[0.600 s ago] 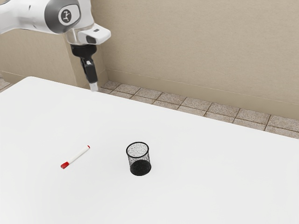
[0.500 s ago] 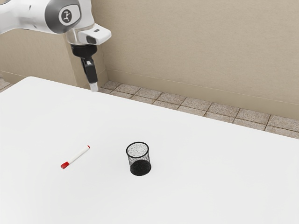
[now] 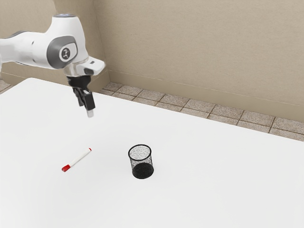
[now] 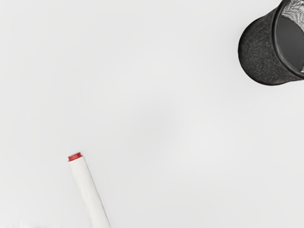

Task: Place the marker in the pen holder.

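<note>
My gripper [image 3: 90, 113] hangs above the white table, higher than the marker and toward the table's far edge from it; whether it is open or shut cannot be made out. The white marker [image 3: 80, 157] lies flat, its red cap toward the exterior view's lower left. Standing upright at the exterior view's right of the marker is the black mesh pen holder [image 3: 142, 170]. In the wrist view, the marker [image 4: 88, 190] shows its red-tipped end, with the rest cut off. The pen holder [image 4: 262, 52] is partly visible there, its mouth cut by the border.
The white table [image 3: 204, 185] reaches across the exterior view, and its far edge runs behind the pen holder. Beyond that edge are a tiled floor [image 3: 175, 100] and a beige wall [image 3: 199, 47].
My hand has come down and forward from over the table's far edge, closer to the marker. The marker and the pen holder have stayed put.
</note>
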### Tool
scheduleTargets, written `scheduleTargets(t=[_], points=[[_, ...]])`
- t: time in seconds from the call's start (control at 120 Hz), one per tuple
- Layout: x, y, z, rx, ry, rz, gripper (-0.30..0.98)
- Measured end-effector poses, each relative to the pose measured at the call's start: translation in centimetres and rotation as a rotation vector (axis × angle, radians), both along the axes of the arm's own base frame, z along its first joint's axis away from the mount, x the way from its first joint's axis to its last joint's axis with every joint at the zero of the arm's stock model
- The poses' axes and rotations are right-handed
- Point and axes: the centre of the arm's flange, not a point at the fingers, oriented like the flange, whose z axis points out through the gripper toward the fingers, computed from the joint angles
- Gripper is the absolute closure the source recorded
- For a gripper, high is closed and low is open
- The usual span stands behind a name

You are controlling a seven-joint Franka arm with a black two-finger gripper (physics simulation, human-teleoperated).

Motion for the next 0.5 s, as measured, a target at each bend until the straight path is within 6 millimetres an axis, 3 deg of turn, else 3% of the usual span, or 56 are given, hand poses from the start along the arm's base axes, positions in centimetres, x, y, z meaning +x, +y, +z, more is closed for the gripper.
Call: scheduleTargets(t=[0.167,0.275,0.367,0.5], points=[[0.3,2.3,-4.3,0.007,-0.016,0.129,0.02],[1.0,4.7,-7.3,0.012,-0.019,0.239,0.15],[1.3,5.3,-9.9,0.015,-0.023,0.303,0.24],[-0.3,7.1,-13.6,0.017,-0.02,0.411,0.34]])
